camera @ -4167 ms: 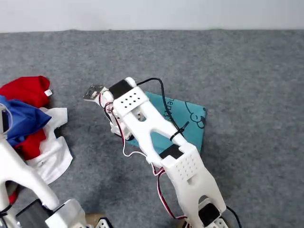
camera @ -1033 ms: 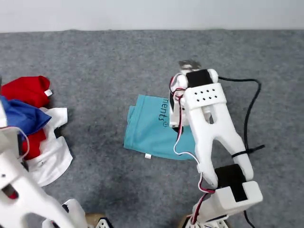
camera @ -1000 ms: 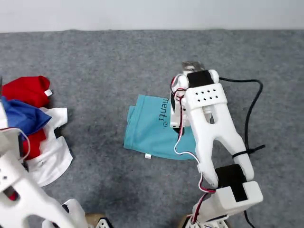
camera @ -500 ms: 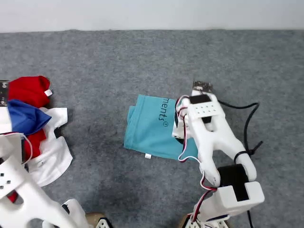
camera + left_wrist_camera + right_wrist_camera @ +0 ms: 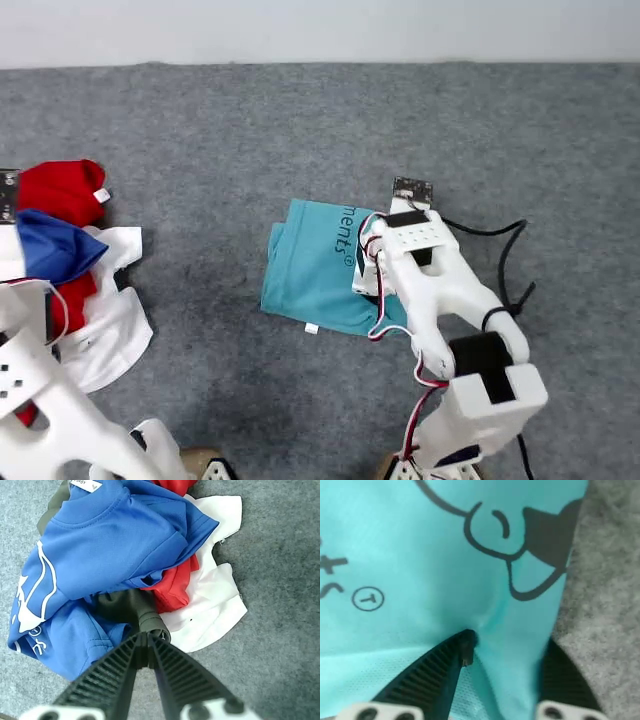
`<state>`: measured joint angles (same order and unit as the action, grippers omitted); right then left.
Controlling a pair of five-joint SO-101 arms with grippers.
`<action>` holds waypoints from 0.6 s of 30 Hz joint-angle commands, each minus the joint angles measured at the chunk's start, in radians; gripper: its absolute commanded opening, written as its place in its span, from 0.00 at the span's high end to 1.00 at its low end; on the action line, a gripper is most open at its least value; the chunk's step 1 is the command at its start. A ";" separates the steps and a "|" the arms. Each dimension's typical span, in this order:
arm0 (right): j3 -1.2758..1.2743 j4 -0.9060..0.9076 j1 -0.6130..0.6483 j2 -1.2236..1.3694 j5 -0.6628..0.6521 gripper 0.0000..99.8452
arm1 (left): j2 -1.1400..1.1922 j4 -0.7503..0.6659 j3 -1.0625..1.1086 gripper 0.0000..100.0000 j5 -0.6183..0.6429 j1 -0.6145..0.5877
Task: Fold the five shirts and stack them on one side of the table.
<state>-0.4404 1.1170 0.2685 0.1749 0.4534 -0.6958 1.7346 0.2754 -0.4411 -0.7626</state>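
The folded teal shirt (image 5: 320, 270) is laid flat near the middle of the grey surface (image 5: 200, 130), its edge straddled by the partly opened right claw (image 5: 510, 652). A blue shirt (image 5: 100, 545), red shirt (image 5: 172, 587), white shirt (image 5: 210, 610) and olive shirt (image 5: 135, 607) are heaped at the left side, where the left claw (image 5: 148, 642) is held closed well above the heap.

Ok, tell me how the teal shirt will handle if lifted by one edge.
Likely floppy: the teal shirt puckers at the right pincer. Probably light, since the cloth looks thin and lies flat. Its folds may well fall open when lifted.
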 commanded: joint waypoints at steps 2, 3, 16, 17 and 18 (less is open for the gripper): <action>0.015 0.048 0.002 0.028 -0.012 0.96 | -0.020 -0.018 0.022 0.98 -0.011 0.008; 0.018 0.053 0.002 0.027 -0.020 0.97 | -0.021 -0.020 0.031 0.98 -0.011 0.008; 0.018 0.156 -0.206 -0.189 -0.559 0.99 | -0.021 -0.026 0.044 0.98 -0.012 0.008; 0.020 0.148 -0.242 -0.206 -0.672 0.99 | -0.021 -0.026 0.044 0.98 -0.012 0.008; 0.020 0.130 -0.271 -0.217 -0.795 0.99 | -0.021 -0.026 0.044 0.98 -0.012 0.008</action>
<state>-0.4450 1.2520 0.0890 0.0414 -0.0361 -0.6958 1.7254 0.3261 -0.4411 -0.7626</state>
